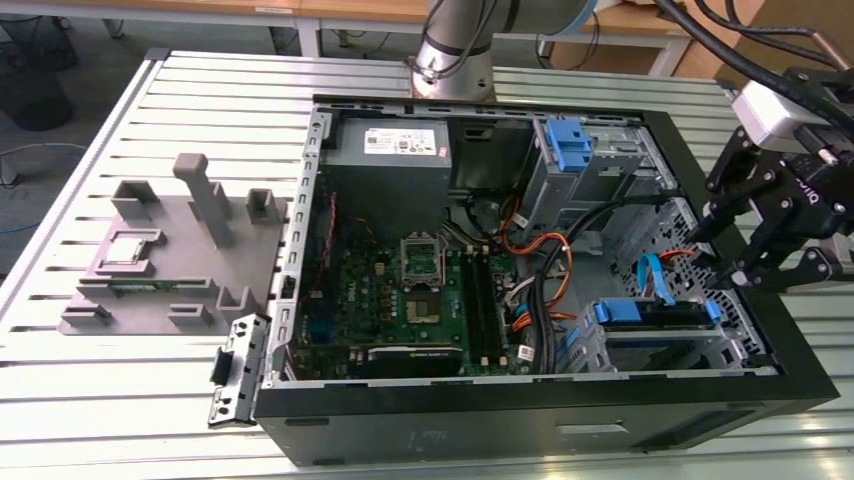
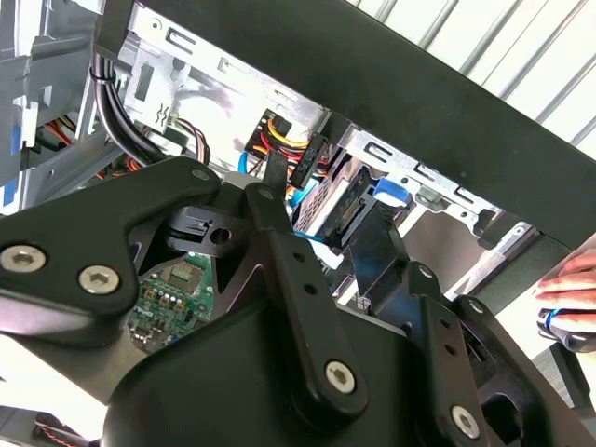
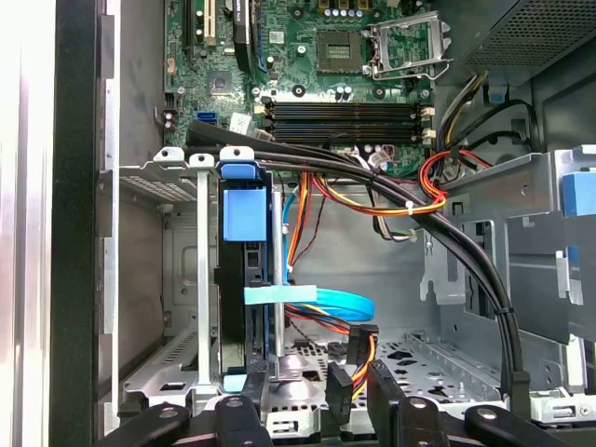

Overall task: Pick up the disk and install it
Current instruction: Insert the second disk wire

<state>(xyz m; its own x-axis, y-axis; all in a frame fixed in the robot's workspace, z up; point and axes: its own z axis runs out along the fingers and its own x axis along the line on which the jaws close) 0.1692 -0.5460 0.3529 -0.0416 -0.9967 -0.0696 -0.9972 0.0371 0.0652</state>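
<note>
The disk (image 1: 654,312), framed by its blue carrier, sits in the drive cage at the near corner of the open computer case (image 1: 400,430), on the exterior view's right. In the first wrist view the disk (image 3: 244,279) stands on edge in the cage slot with its blue tab uppermost. In the second wrist view the disk (image 2: 349,209) lies just beyond the fingers. My gripper (image 1: 770,272) hangs over the case's wall beside the cage, a little above the disk. It is open, with a black cable connector between its fingers (image 3: 242,419).
A blue data cable (image 3: 326,300) and orange-and-black power leads (image 3: 372,200) run past the cage. A second blue bracket (image 1: 567,145) sits in the far bay. A grey fixture (image 1: 174,250) lies on the slatted table. A hand (image 2: 568,289) rests beside the case.
</note>
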